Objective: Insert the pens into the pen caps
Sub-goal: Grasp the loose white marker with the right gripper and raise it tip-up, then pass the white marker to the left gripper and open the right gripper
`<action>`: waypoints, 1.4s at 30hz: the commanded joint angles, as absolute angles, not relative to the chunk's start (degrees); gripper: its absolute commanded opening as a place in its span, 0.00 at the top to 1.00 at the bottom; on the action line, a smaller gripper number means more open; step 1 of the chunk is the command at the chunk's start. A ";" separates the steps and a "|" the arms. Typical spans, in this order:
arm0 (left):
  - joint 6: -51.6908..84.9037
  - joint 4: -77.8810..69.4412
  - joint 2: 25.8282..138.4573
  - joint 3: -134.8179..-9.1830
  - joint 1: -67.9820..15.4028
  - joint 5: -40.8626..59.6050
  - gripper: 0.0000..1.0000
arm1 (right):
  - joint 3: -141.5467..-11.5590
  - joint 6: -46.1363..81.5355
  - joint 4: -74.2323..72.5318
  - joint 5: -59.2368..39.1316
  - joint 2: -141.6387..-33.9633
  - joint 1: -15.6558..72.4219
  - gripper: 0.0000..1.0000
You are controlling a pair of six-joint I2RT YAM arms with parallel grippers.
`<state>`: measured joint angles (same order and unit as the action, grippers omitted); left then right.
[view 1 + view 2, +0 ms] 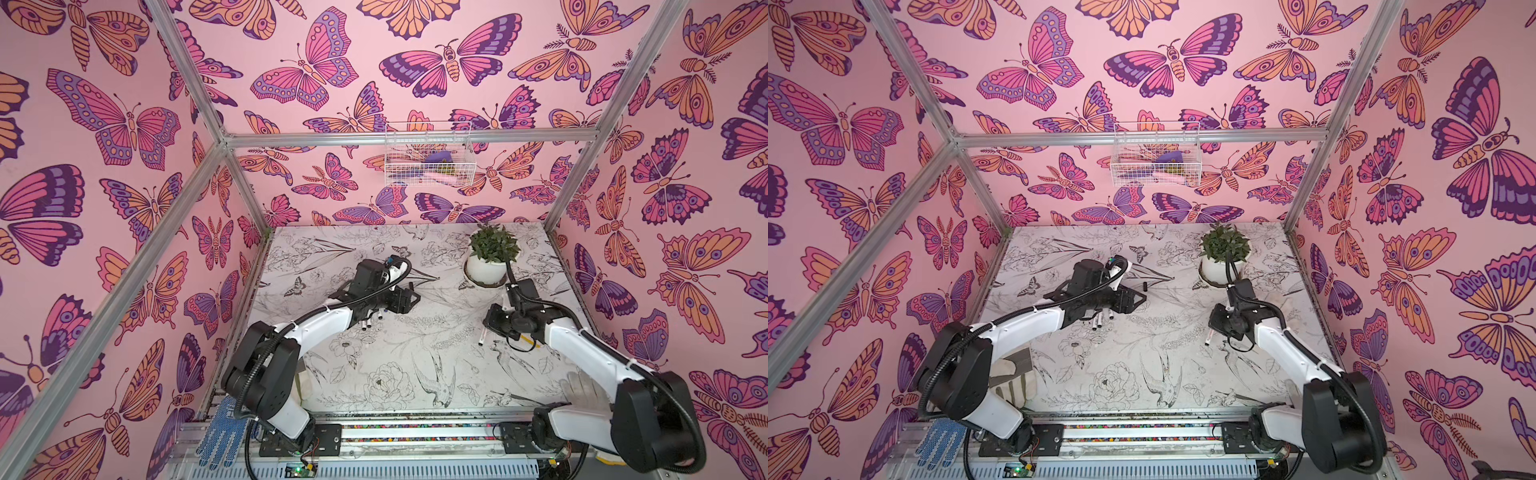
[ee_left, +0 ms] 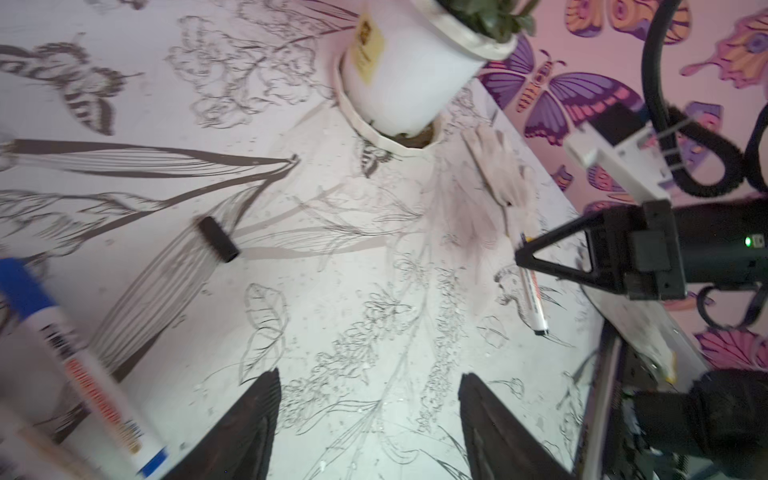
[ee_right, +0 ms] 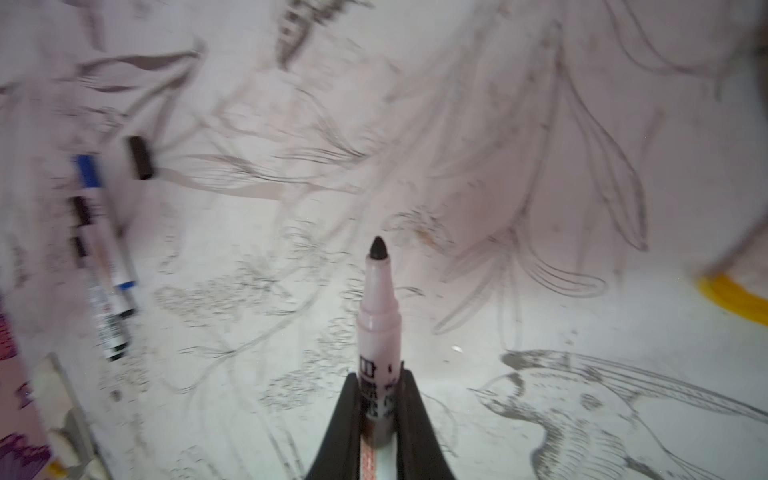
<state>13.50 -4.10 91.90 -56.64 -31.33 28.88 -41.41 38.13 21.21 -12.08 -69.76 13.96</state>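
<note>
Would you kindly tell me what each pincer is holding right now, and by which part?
The right pincer grips an uncapped pen by its labelled barrel, tip sticking out ahead. The left pincer is open and holds nothing.

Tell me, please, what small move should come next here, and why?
Probably move the left end effector, whose jaws stand open and empty, over to the loose black cap and close on it. The right end effector grips an uncapped pen with its dark tip exposed, so the cap seems the missing piece.
</note>
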 commanded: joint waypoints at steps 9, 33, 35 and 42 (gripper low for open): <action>8.51 0.43 96.52 -63.98 -35.02 44.22 0.30 | -45.21 38.42 1.13 -22.47 -66.73 23.05 0.97; 9.02 0.47 102.13 -69.57 -36.59 44.03 0.53 | -51.01 36.39 -2.15 -21.90 -73.52 28.56 0.99; 9.48 0.04 102.73 -69.61 -36.59 44.04 0.59 | -50.85 37.21 -3.98 -23.03 -73.65 28.56 1.00; 11.35 -2.93 102.94 -68.30 -36.63 42.33 0.95 | -50.88 40.07 -7.07 -23.31 -74.39 28.52 1.00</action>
<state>11.70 -1.54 102.13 -69.10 -36.38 44.42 -49.21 37.15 -1.72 -20.84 -74.61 28.14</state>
